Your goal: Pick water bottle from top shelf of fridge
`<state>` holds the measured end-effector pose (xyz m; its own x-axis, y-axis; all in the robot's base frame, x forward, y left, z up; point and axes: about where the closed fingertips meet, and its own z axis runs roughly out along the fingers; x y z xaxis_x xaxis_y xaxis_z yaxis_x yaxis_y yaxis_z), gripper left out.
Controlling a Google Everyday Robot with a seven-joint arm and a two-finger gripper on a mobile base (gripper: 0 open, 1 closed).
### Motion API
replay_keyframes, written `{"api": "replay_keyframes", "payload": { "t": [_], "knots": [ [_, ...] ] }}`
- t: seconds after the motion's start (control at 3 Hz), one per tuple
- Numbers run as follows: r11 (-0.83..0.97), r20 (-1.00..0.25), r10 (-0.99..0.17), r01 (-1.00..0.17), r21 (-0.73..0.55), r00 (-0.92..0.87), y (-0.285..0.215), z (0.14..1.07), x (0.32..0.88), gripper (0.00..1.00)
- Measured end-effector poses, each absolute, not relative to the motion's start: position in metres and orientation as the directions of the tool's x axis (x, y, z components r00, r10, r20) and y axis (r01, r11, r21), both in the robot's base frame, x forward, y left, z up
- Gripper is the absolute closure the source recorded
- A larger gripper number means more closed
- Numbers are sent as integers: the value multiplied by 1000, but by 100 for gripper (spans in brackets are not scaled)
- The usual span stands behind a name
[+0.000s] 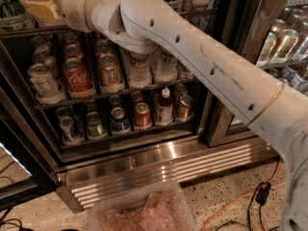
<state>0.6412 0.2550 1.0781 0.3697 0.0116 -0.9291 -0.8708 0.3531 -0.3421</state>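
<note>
**Mia:** What was the biggest thing there?

**Ben:** The tall, dark-framed drinks fridge [144, 170] with a shiny ribbed steel panel at the bottom. I think its front was open, because the robot reached right inside.

**Mia:** And next?

**Ben:** The long, fat white arm [202, 66]. It came from the low right and went up to the top left corner, since that was where the drink stood.

**Mia:** What was up there?

**Ben:** The top shelf [24, 31], a dark wire rack with a thin rail in front. The rail likely kept things from sliding off.

**Mia:** Where was the water bottle?

**Ben:** The big clear plastic water bottle [39, 8] with the pale label stood on that shelf, far left, up against the arm's end. Only part of it showed.

**Mia:** And the gripper?

**Ben:** The gripper [57, 6] was at the arm's end, right by the bottle. I could not tell if it was spread or pinching the bottle, because the thick wrist hid it.

**Mia:** Anything small?

**Ben:** Rows of round metal drink cans [77, 76] sat on the lower racks, well below. They were lined up so each was easy to take.

**Mia:** How far along was the job?

**Ben:** I'd guess it was at the grab. The bottle was not yet off the shelf.
</note>
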Motion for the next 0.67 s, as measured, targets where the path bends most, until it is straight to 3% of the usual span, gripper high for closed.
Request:
{"api": "replay_keyframes", "payload": {
  "t": [0.67],
  "knots": [
    [330, -925, 36, -878, -346, 378, 258, 1082, 635, 100]
  ]
}}
